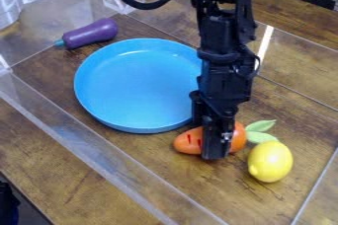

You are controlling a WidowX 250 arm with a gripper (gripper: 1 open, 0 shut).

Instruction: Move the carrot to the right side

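so the gripper [218, 148] is clamped down on the carrot [195, 142], jaws closed around its middle, and the carrot sits low at the wood table [79, 185], just off the lower right rim of the blue plate [113, 81] and right next to the lemon [270, 161]. can't tell for sure if it's already resting on the table or a hair above it. biggest worry imo is the lemon: it's round and glossy, so if the carrot's leafy end [258, 127] or the fingers nudge it on release it'll probably just roll off across the table. second thing, the carrot is stubby and tapered, smooth plastic by the look of it, so once it's let go it could rock or roll back toward the plate rim, maybe end up leaning on it instead of sitting clearly on the right side. also the tabletop looks like bare wood, not much glare. the plate itself is a shallow round dish with a raised lip, matte-ish blue plastic. the eggplant [89, 34] is way off at the top left, smooth purple and elongated, not in play. the arm is black and boxy with cables up top, coming almost straight down
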